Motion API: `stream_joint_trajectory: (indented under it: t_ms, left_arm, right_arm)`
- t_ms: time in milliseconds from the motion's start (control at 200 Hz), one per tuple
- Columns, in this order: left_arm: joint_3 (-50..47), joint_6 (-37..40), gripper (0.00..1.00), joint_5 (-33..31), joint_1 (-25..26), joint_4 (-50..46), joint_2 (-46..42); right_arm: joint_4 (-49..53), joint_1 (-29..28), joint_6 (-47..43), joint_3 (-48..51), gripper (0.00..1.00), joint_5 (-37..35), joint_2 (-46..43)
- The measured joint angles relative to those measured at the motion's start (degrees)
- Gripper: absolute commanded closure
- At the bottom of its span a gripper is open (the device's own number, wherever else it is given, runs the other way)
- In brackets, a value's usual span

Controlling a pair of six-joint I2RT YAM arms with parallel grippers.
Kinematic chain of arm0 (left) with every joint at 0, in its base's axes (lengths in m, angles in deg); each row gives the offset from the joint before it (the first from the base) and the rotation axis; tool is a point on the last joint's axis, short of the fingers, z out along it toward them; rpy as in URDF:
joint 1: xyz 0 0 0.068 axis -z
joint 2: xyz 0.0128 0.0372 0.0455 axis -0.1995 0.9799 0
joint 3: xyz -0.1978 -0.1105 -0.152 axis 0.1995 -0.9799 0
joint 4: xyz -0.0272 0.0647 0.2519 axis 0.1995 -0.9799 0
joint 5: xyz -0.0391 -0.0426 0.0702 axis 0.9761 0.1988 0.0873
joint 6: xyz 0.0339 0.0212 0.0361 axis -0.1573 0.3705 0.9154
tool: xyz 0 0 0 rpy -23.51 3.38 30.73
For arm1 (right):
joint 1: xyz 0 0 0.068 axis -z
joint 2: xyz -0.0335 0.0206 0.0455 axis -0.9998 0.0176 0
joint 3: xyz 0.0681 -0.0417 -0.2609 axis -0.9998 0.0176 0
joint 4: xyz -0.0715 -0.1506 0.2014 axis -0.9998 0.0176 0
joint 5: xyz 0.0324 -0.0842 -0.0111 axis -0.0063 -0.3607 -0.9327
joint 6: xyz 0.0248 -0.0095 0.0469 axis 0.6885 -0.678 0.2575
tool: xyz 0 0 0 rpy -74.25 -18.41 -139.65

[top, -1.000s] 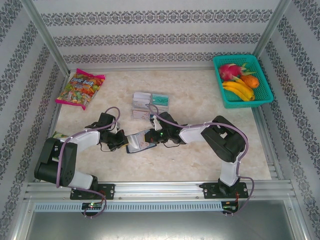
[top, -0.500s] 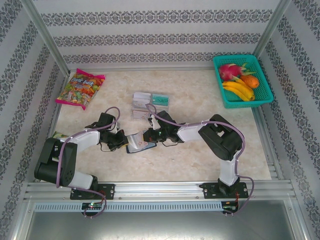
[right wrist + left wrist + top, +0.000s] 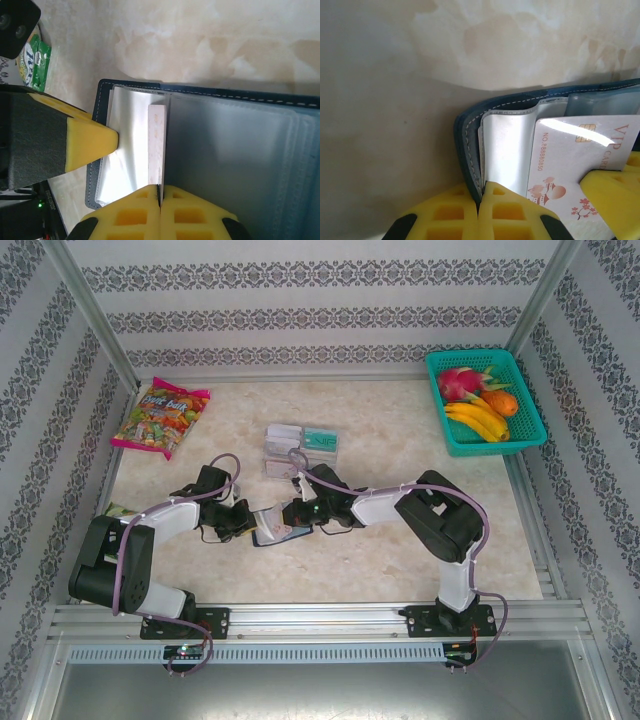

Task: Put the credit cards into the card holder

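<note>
l gripper (image 3: 481, 196) pinched on wallet (image 3: 461, 145) cover edge; r gripper (image 3: 160, 194) pinching white card (image 3: 156, 145) edge-on, betw wallet's clear sleeves; wallet open on table (image 3: 395, 100).

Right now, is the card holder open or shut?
Open: the card holder lies spread, its clear sleeves exposed, a white card at them.

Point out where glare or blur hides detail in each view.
Left wrist: glare whitens the clear sleeve of the card holder and streaks the print on the credit card. Right wrist: the sleeve beside the edge-on card is blown out. Top external: even light, nothing washed out.
</note>
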Motion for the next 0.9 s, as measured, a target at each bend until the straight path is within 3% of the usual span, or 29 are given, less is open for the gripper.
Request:
stream_joint_trajectory:
  t_ms: [555, 899]
  left_arm:
    - [0.02, 0.0, 1.0, -0.94, 0.02, -2.45, -2.75]
    - [0.85, -0.07, 1.0, -1.09, 0.02, -4.46, -4.87]
  right_arm:
    - [9.99, 2.78, -4.5, 2.4, 1.0, -6.8, -8.31]
    - [14.43, -1.68, -5.14, -3.1, 1.0, -7.37, -7.23]
